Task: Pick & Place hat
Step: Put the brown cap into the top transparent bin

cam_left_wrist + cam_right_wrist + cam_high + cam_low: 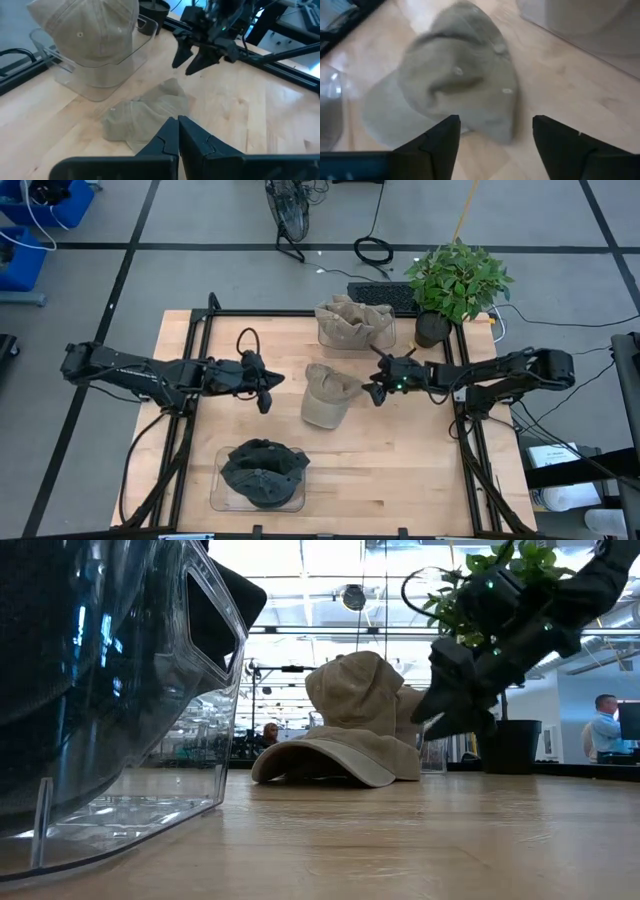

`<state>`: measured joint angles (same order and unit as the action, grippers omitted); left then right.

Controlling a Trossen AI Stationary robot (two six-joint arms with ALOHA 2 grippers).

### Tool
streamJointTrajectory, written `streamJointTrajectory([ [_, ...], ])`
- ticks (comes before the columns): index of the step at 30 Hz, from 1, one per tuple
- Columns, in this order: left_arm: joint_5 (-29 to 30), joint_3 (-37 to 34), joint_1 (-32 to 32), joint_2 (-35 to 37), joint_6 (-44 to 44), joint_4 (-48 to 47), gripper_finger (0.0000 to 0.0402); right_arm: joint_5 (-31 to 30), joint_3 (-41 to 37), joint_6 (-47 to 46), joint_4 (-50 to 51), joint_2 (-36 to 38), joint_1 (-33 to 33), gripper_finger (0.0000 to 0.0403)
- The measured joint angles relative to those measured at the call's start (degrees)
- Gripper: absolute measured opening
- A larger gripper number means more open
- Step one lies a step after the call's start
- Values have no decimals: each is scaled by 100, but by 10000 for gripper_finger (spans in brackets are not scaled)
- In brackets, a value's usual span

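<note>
Wood of the table [400, 470] lay bare along the near edge, except for a clear bin [226, 498] at the near left that held dark hats [262, 472]. In the low view that bin filled the whole left side, very close, and hid most of the left arm.

Mid-table sat the tan hat [326, 395], flat on the wood, with bare wood all round it. The left gripper [264, 390] hung just left of the hat, its fingers [170, 137] pressed together and holding nothing. The right gripper [372, 388] hung just right of the hat, not touching it. Its own camera showed its fingers [437, 140] spread wide with the hat between and beyond them, nothing in its grip.

Farther back stood a second clear bin [389, 335] with a pile of tan hats [350, 320], near the far edge. A green plant [455, 280] stood at the far right corner.
</note>
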<state>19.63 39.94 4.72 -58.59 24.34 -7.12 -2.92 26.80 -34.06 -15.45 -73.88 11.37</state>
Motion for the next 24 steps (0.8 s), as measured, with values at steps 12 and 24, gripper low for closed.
streamJointTrajectory([
  [12, -27, 0, -53, 0, 20, 94, 12, 108, -103, -37, -722, -701, 16, 248],
  [24, -370, 0, -53, 0, 16, 103, 5, 614, -98, -422, -2380, -1933, -134, 234],
])
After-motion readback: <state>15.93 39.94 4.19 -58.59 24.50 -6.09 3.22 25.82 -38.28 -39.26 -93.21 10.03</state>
